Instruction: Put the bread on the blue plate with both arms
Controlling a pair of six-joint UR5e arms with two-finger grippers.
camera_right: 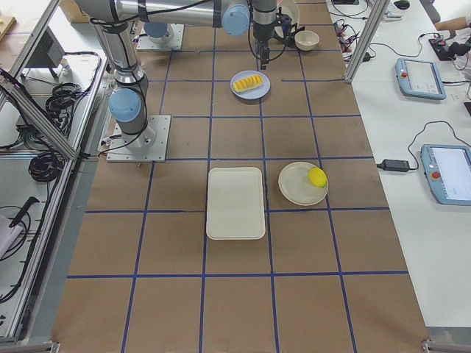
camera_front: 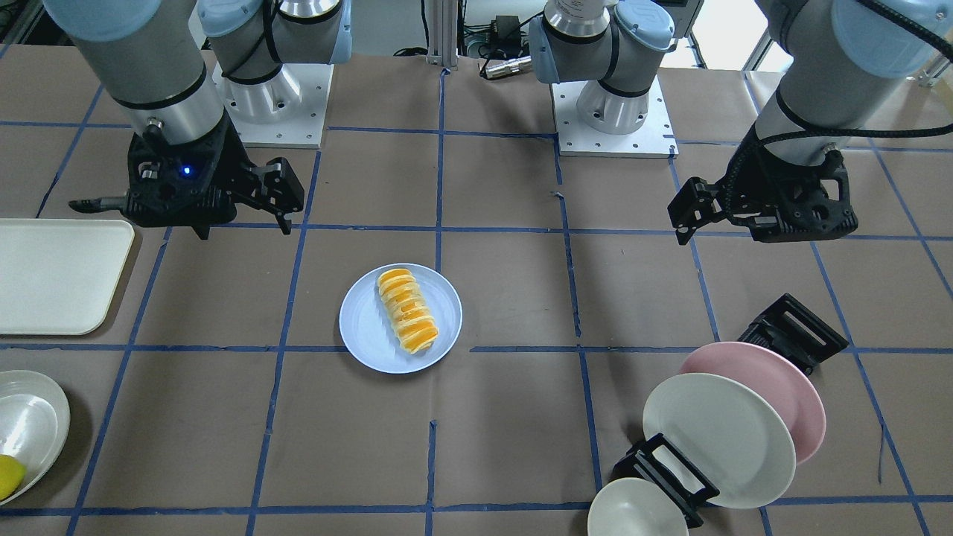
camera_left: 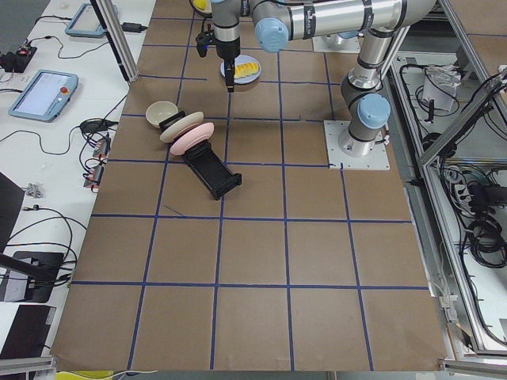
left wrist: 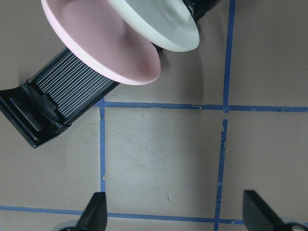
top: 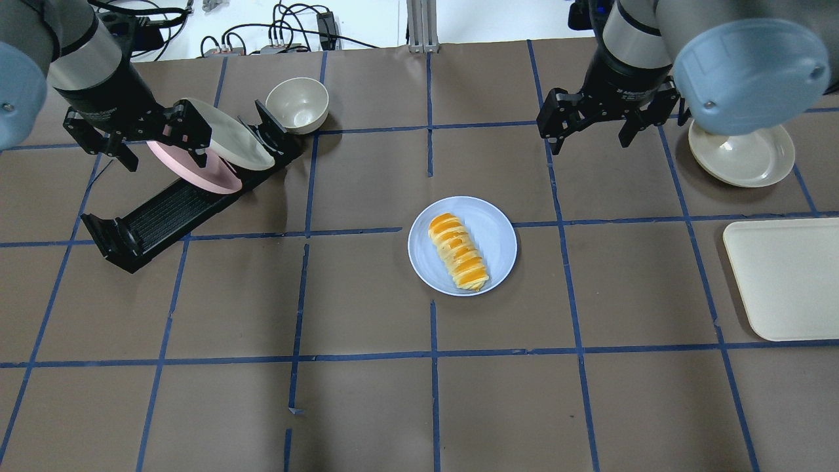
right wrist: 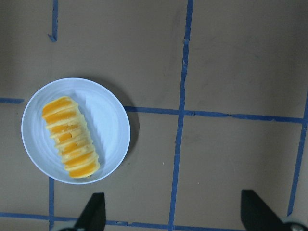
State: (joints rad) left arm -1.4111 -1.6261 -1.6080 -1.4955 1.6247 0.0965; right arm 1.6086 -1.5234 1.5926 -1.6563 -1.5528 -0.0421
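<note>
Bread (top: pixel 459 252) flat on the blue plate (top: pixel 499 244), laid on a slant across it, with bare plate on either side. Plate near the middle of the table (top: pixel 367 301), touched by neither claw.

Right gripper (top: pixel 588 145) released, fingers spread wide and clasping nothing. Raised above the table, beside the plate, toward the robot's right, clearly apart from the bread. In the right wrist view, plate and bread in the left half of the frame, farther out than the left fingertip (right wrist: pixel 95 211), not between the two tips.

Left gripper (left wrist: pixel 175 216) likewise released, fingers wide, only bare table between them. Hovering by the black rack (top: pixel 151 223), just beside the pink plate (left wrist: pixel 106 48) and the cream plate (left wrist: pixel 159 24) leaning in it. Well apart from the bread, off to the robot's left.

A small bowl (top: pixel 298 105) by the rack's far end; a cream tray (top: pixel 786 275) at the robot's right.
</note>
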